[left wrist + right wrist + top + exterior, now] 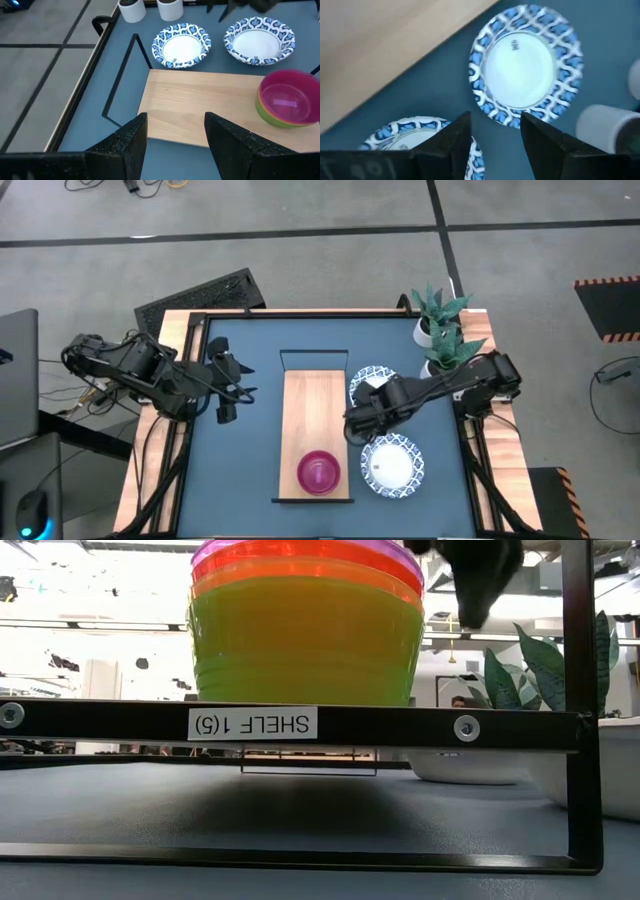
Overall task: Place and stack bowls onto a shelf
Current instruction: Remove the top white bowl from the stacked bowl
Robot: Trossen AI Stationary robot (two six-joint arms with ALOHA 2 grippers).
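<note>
The shelf point(312, 415), a light-wood board with a thin black frame at its ends, lies lengthwise in the middle of the high view on the dark blue tabletop point(250, 470). At the board's lower end stands the stack of small bowls point(319, 472), purple on top; the low view shows it close up, purple over red, then orange-yellow, with green point(305, 645) at the bottom, sitting above a label reading upside down "SHELF 1(5)" point(252, 724). Two white dishes with blue patterned rims rest on the tabletop just right of the board: the upper dish point(372, 383) partly under the right arm, the lower dish point(392, 465) below it. The right gripper point(352, 432) hangs between the two dishes, beside the board's right edge, fingers apart and holding nothing; its wrist view shows both dishes point(526, 62) beneath the spread fingers point(449, 142). The left gripper point(224, 390) waits at centre left of the high view, off the board, fingers apart and empty. Two potted plants point(440, 325) stand at the table's upper right corner.
</note>
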